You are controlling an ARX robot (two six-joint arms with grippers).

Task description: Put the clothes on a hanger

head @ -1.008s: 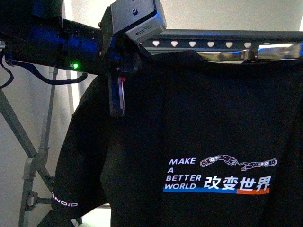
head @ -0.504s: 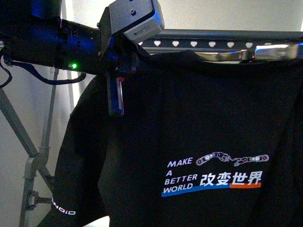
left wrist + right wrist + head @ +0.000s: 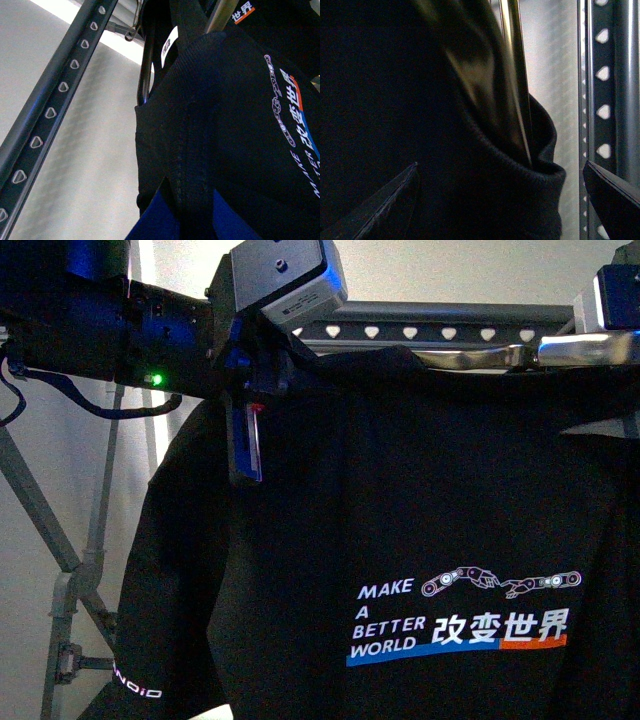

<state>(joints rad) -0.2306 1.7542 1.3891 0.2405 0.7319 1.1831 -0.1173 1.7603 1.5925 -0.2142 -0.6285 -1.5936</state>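
Newly in front view, my right end effector [image 3: 500,167] stands agape. My left end effector [image 3: 189,222] clamps the shirt [image 3: 420,490].

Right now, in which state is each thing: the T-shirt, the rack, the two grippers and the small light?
T-shirt: hanging spread, print facing front, collar up by the rail.
Rack: standing, top rail level, behind the shirt.
Left gripper: shut on the T-shirt at a seam.
Right gripper: open, fingers wide apart, the collar between them.
Green light on the left arm: lit.
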